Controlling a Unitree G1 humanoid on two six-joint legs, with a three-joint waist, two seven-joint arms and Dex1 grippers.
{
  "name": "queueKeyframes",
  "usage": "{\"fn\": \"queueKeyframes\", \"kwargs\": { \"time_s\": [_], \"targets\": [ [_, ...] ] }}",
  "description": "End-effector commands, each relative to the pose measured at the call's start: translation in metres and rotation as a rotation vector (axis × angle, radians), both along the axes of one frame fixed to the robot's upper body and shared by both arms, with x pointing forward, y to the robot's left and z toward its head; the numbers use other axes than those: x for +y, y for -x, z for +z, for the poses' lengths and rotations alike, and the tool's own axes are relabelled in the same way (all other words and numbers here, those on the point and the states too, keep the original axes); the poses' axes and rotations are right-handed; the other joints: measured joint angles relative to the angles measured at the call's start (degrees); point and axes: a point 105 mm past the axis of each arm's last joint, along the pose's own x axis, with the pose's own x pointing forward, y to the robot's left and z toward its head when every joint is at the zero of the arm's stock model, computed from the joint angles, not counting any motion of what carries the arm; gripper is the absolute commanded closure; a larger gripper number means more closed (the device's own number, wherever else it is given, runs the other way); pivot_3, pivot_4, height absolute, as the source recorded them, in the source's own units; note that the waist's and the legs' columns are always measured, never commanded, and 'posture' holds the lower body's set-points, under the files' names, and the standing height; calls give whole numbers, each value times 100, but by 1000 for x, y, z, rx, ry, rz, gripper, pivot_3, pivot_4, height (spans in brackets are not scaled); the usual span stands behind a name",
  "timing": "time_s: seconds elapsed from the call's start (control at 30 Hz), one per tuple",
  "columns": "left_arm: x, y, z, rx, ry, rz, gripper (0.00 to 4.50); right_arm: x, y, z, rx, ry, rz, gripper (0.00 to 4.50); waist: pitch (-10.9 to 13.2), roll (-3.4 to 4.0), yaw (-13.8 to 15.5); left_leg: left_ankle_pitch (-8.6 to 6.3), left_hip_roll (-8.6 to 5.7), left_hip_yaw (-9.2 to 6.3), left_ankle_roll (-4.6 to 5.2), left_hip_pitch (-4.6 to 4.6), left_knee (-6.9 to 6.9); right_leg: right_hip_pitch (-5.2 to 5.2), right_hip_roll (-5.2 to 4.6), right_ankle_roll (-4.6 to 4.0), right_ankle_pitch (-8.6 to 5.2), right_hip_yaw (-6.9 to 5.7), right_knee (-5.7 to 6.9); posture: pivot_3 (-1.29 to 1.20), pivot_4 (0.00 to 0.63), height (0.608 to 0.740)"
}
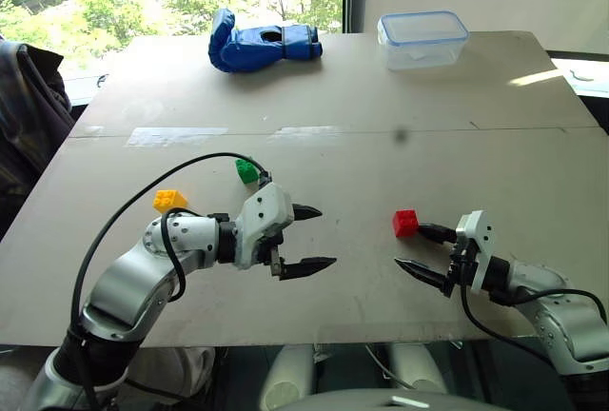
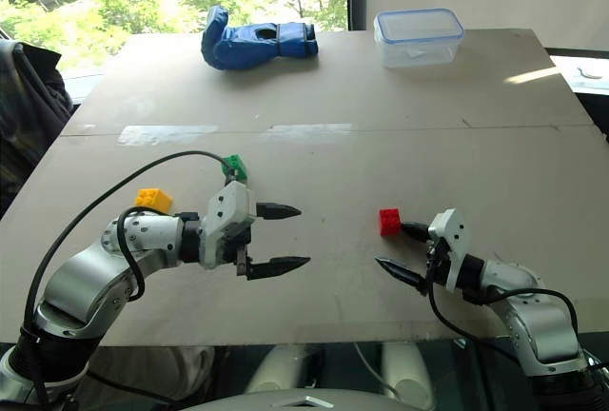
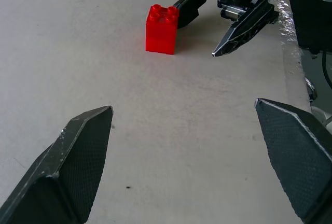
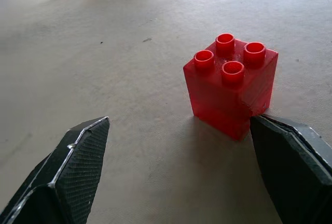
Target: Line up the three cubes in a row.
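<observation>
Head view: I see 3 cubes scattered on surface (image 1: 533, 173), not in row; yellow cube (image 1: 169, 200) and green cube (image 1: 247, 171) behind left gripper (image 1: 310, 238), wide open, empty.

Left wrist: red cube (image 3: 162, 29) ahead, right gripper (image 3: 210, 29) beside it.

Right wrist: gripper wide open, 1 fingertip touching red, no grasp. Lining-up all remaining, I judge.

We see three small studded plastic cubes, all upright on the table. The yellow cube (image 1: 169, 200) sits toward our left side, and the green cube (image 1: 246, 170) lies near it, slightly farther out and more central. The red cube (image 4: 231, 85), with four round studs on top, stands well apart from both on our right, studs facing up.
</observation>
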Motion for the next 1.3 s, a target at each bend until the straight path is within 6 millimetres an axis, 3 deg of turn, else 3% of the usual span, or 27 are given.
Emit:
{"fn": "queueKeyframes", "kwargs": {
  "time_s": [0.03, 0.33, 0.53, 0.67, 0.77, 0.9, 1.07, 1.3],
  "targets": [
    [3, -1, 4, -31, -7, -1, 0, 3, 4, 7, -21, -13, 20, 55, 0, 0, -2, 0, 0, 0, 0, 0, 0, 0, 0, 0, 0, 0, 0, 0, 150, 740],
    [6, -1, 3, -33, -13, 4, 0, -1, 1, 7, -27, -8, 0, 55, 0, 0, -2, 0, 0, 0, 0, 0, 0, 0, 0, 0, 0, 0, 0, 0, 150, 740],
    [17, -3, 4, -18, 63, 107, 0, -22, 0, 16, -66, 6, -11, 55, 0, 0, -1, 0, 0, 0, 0, 0, 0, 0, -2, 0, 0, 0, 0, 0, 150, 740],
    [34, -18, 1, -87, 99, 289, 0, -41, -1, 34, -177, 43, 21, 55, 0, -1, 5, -1, 0, 0, 1, 1, 0, 1, -3, 0, 0, -1, 0, 0, 150, 740],
    [48, -28, -3, -151, 179, 500, 0, -52, -9, 68, -276, 6, 24, 55, 0, -4, -3, -1, -1, 0, 1, 3, 5, 4, -5, 1, 1, -1, 3, 0, 150, 740],
    [58, -34, -8, -169, 347, 771, 0, -45, -11, 98, -335, -43, 81, 55, -3, -15, 13, -1, -1, 7, 2, 8, 6, 5, -11, 1, 2, 5, 5, 0, 150, 740],
    [83, -45, -29, -220, 302, 1090, 0, -21, -17, 110, -379, -79, 132, 55, -6, -23, 51, -1, -1, -7, 1, 3, 7, 7, -12, 0, 2, -8, 6, 0, 150, 740],
    [87, -78, -28, -337, 205, 1217, 0, 2, -19, 113, -378, -109, 187, 55, -7, -23, 127, 0, -11, -9, 0, -2, 18, 8, -14, 0, 3, -12, 9, 0, 150, 740]
  ]
}}
